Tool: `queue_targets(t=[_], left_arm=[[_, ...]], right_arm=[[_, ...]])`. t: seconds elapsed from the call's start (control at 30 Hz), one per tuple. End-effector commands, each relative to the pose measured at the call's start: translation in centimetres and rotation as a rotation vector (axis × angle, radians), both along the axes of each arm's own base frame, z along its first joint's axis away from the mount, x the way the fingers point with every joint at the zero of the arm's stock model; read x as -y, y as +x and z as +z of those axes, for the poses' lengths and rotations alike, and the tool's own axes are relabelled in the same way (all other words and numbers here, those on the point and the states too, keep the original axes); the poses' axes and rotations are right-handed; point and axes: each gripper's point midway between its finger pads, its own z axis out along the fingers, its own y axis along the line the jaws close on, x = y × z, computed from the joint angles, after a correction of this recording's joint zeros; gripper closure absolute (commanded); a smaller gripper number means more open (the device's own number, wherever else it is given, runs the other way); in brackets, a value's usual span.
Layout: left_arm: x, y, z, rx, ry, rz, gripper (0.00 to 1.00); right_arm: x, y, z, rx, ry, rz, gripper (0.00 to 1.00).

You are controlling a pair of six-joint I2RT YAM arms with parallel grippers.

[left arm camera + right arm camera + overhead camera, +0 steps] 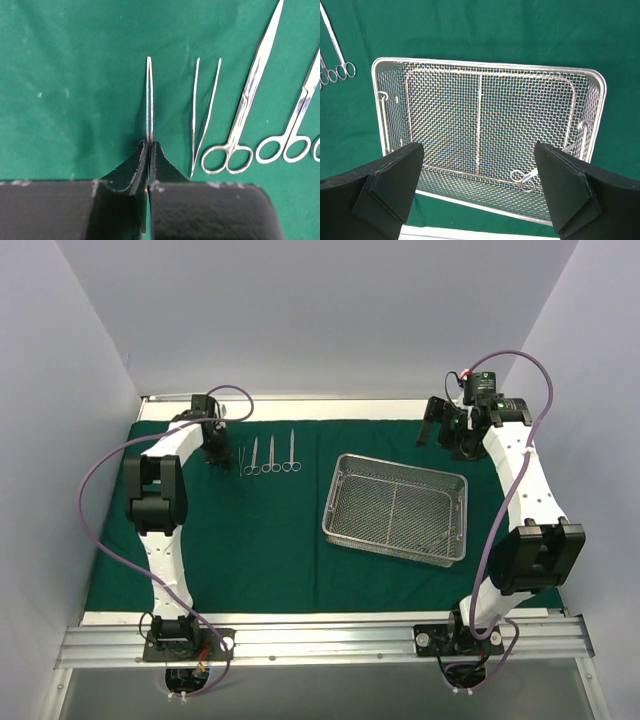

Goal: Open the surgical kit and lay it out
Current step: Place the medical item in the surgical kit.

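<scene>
- The green drape (260,550) lies flat across the bench (330,617), with white walls (330,320) close on three sides; its lower left is open cloth.
- Left pincer (149,150), upper left, pinches slim tweezers (149,100) beside a row of instruments (272,455).
- Right pincer (480,190) gapes wide over the mesh tray (397,510), centre right, with one scissor-like instrument (527,177) inside.

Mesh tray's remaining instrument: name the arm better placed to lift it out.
Right. The right tool, open, faces the tray and the instrument in it; the left tool is shut on tweezers.
</scene>
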Motion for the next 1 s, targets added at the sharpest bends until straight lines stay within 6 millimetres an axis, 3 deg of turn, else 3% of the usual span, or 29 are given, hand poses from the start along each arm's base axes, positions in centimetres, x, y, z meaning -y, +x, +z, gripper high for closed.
queue_targets(t=[0.0,0.27,0.5,0.77,0.97], left_arm=[[0.3,1.5,0.4,0.020,-0.023,0.001,0.98],[0.5,1.5,-0.6,-0.003,-0.030,-0.006,0.97],[-0.1,0.2,-1.5,-0.042,-0.003,-0.001,0.78],[-0.3,-0.4,-2.0,-0.064,0.005,0.007,0.69],[-0.5,-0.3,-1.4,-0.055,0.003,0.015,0.64]], right_arm=[[0.2,0.5,0.3,-0.003,-0.003,0.006,0.00],[-0.1,1.0,-0.2,-0.012,0.009,0.019,0.00],[0.1,1.3,-0.6,-0.023,-0.006,0.035,0.00],[0.3,1.2,-1.9,-0.071,-0.030,0.059,0.00],[1.4,0.9,-1.5,-0.051,-0.080,-0.024,0.00]])
